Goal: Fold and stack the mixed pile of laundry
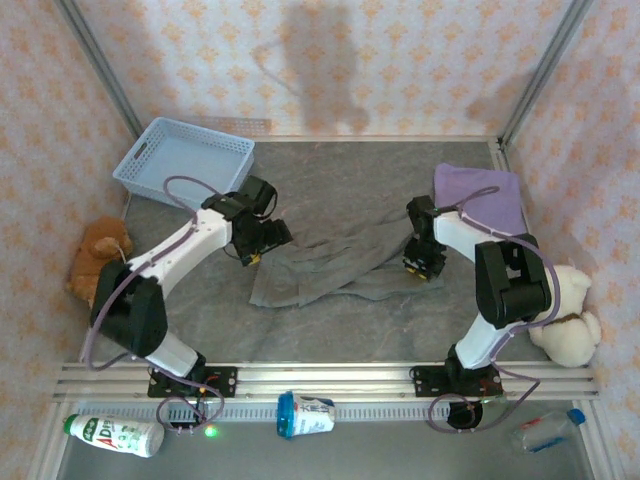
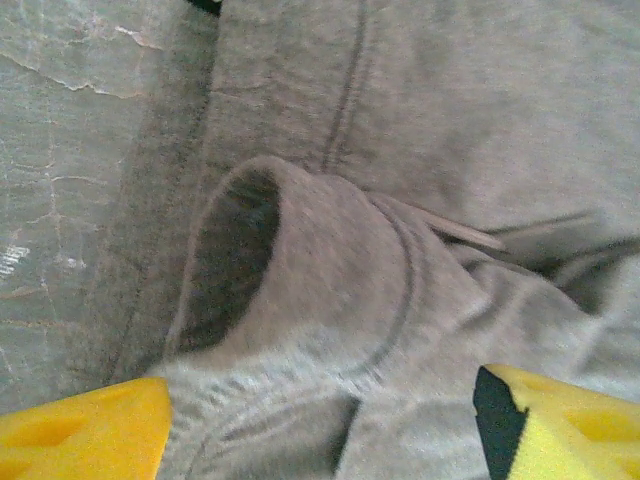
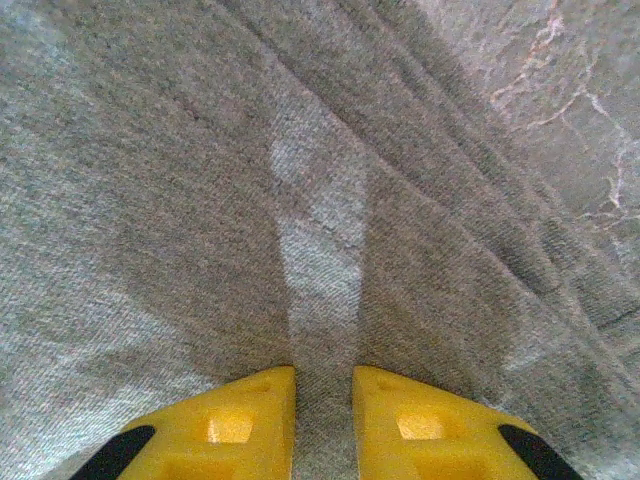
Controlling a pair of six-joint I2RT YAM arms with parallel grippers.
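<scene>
At the left edge of the top view sits a brown toy (image 1: pixel 95 258), and below it, in the lower left corner, a white bottle (image 1: pixel 112 433) lies on its side. A blue basket (image 1: pixel 185 160) stands on the upper left part of the table (image 1: pixel 340 335). To the right of the basket, the left hand (image 1: pixel 262 240) is over the left end of the grey top (image 1: pixel 330 262), which lies spread and wrinkled in the middle of the table. In the left wrist view this hand (image 2: pixel 320 425) is wide open and holds nothing. Its yellow fingers (image 2: pixel 80 430) stand in the two lower corners of the frame, and the grey top lies loose between them, rolled into a round open tube in the middle of the frame. At the lower middle of the top view a blue and white cup (image 1: pixel 305 414) lies on its side. Right of centre, the right hand (image 1: pixel 422 262) is down at the right end of the grey top. In the right wrist view its fingers (image 3: pixel 235 425) are nearly closed but do not yet grip the narrow strip of the grey top between them. The purple T-shirt (image 1: pixel 485 195) lies on the upper right part of the table, just behind the right arm, which hides whether it touches the grey top. A cream toy (image 1: pixel 570 312) sits at the right edge, and a clear bottle (image 1: pixel 545 432) lies in the lower right corner.
</scene>
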